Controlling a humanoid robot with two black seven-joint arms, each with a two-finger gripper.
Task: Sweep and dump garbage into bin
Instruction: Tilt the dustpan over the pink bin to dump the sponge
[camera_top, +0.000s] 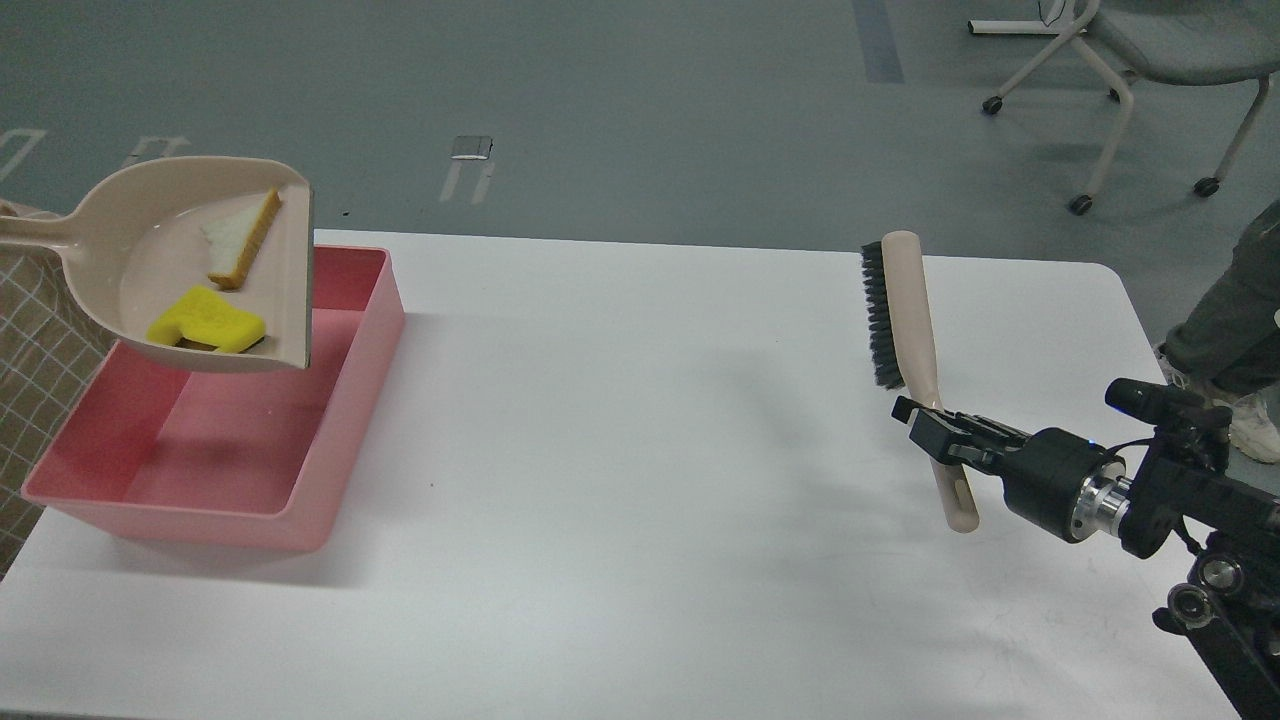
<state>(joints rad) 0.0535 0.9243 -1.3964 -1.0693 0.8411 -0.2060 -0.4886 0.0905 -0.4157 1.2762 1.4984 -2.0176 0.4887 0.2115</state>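
The beige dustpan (130, 270) hangs in the air over the far left part of the pink bin (330, 420). In it lie the garbage scraps: the triangular bread slice (235, 240) and the yellow sponge block (205, 322). The pan's handle runs off the left edge, and my left gripper is out of view. My right gripper (930, 430) at the right is shut on the handle of the beige brush (905, 300), whose black bristles face left. What can be seen of the bin's floor is bare.
The white table (650, 450) carries the bin at its left end. A chequered cloth (40, 330) lies beyond the left edge. A wheeled chair (1150, 40) and a person's leg (1225, 330) are off the table's right side.
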